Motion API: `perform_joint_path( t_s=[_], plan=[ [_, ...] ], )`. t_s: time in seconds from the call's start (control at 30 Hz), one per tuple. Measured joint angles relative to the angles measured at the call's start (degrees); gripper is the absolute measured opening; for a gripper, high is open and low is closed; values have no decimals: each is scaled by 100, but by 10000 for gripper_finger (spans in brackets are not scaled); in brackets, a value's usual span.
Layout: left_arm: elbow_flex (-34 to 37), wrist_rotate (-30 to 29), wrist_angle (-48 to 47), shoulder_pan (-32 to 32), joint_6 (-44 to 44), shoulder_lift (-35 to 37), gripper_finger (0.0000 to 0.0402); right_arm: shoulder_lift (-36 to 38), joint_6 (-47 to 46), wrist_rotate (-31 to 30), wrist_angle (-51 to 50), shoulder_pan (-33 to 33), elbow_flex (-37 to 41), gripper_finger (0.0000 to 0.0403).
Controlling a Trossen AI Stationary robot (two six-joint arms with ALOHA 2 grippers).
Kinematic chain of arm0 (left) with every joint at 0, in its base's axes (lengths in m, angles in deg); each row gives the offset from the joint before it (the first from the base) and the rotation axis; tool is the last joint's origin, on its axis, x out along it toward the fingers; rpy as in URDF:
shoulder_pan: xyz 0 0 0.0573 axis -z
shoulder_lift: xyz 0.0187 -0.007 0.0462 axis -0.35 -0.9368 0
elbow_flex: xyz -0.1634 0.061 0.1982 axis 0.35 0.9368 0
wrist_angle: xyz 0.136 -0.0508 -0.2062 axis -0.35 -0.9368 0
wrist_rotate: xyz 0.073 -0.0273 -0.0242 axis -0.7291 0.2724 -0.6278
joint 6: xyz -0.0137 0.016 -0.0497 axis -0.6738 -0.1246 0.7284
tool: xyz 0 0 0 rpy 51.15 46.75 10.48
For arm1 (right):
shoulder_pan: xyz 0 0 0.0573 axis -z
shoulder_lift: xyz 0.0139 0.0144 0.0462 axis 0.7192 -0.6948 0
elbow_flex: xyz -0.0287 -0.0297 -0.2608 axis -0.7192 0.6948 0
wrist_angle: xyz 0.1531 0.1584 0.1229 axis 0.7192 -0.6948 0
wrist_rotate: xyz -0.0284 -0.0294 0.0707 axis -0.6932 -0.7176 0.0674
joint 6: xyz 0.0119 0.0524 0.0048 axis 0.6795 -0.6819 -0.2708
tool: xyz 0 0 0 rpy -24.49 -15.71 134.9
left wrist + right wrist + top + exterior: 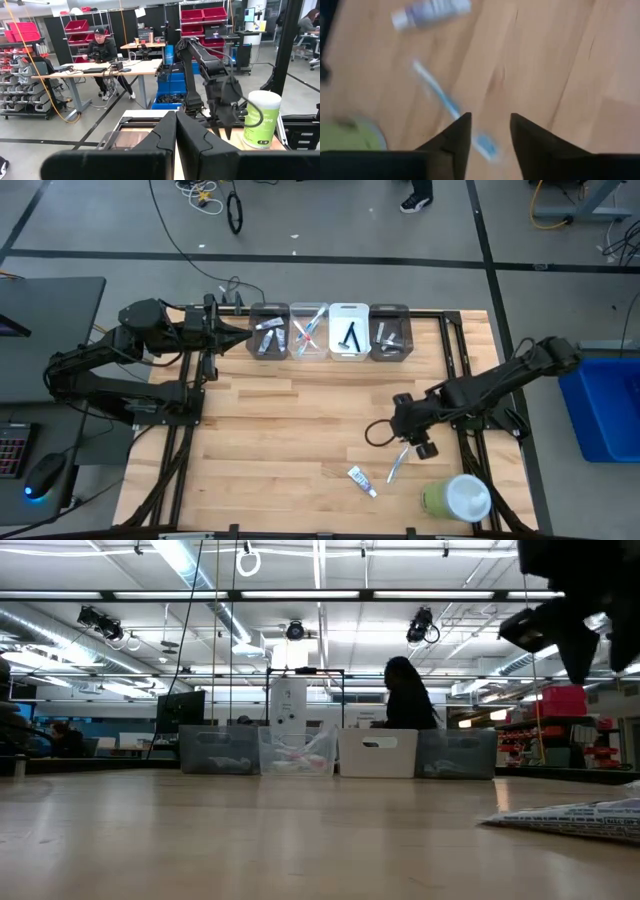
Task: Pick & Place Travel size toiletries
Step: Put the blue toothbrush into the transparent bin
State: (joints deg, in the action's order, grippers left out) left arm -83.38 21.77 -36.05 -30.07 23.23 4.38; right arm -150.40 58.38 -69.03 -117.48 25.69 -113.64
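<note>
Right end effector nearest work: fingers apart, empty, hovering over blue toothbrush on bench. Toothbrush long axis runs diagonal, head end seen between the fingertips in the wrist view. Toothpaste tube beyond handle end. Left end effector far off by bins, fingers together, empty.

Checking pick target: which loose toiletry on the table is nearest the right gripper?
The blue toothbrush, lying below the right gripper. The toothpaste tube lies farther toward the front edge.
</note>
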Motion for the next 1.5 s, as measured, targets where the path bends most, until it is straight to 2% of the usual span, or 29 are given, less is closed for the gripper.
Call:
perform_joint_path(
  t_s=[0.17, 0.33, 0.5, 0.73, 0.97, 1.27, 1.5],
  plan=[
    [0, 2, 0, 2, -86, 0, 18, -204, 970, -5, -736, 0, 0, 203],
    [0, 1, 2, 2, -151, 0, 18, -505, 1858, -49, -749, 0, 0, 233],
    [0, 1, 4, 0, -153, 0, 18, -873, 2589, -55, -683, -1, 0, 240],
    [0, 0, 7, 2, -152, 0, 18, -1324, 3566, -60, -480, -2, 0, 221],
    [0, -1, 7, 0, -153, 0, 18, -1517, 3743, -53, -449, -136, 9, 216],
    [0, -1, 8, 1, -151, 0, 18, -1526, 3496, -55, -95, -542, 472, 230],
    [0, -31, 7, 0, -151, 0, 18, -1526, 3487, -58, 92, -625, 621, 225]
  ],
)
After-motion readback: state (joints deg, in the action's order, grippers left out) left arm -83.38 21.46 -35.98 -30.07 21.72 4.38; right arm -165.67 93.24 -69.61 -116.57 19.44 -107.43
